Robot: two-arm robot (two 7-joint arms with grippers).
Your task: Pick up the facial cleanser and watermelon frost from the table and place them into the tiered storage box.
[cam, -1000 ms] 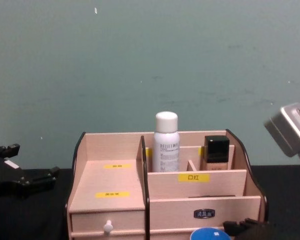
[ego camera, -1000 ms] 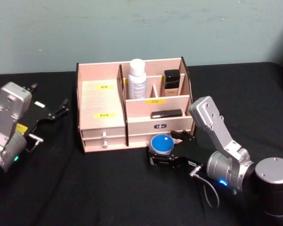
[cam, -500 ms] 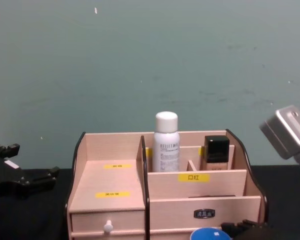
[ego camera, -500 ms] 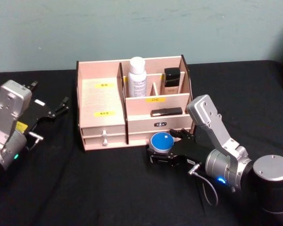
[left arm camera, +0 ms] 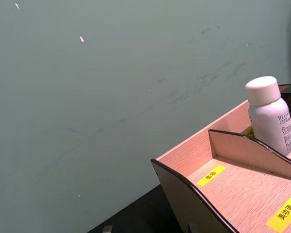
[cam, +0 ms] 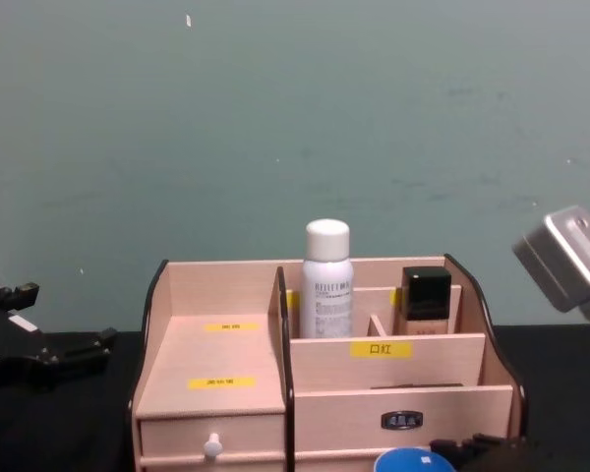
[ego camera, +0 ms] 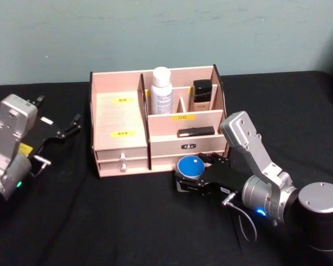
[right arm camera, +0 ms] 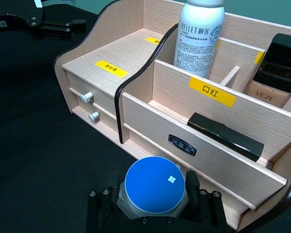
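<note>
While right hand (ego camera: pixel 193 173) seems clamped on watermelon frost (right arm camera: pixel 154 190), jar low over tabletop (ego camera: pixel 127 221), just before tiered storage box (ego camera: pixel 117 119). Likely light, rigid, slick: grip round sides squarely. Facial cleanser (ego camera: pixel 161 91) upright in box. Left hand (ego camera: pixel 58 116) spread, parked left.

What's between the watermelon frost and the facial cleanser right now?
Between the watermelon frost and the facial cleanser, the right wrist view shows the tiered storage box's front wall, a flat black case in the front compartment, then the yellow-labelled divider.
</note>
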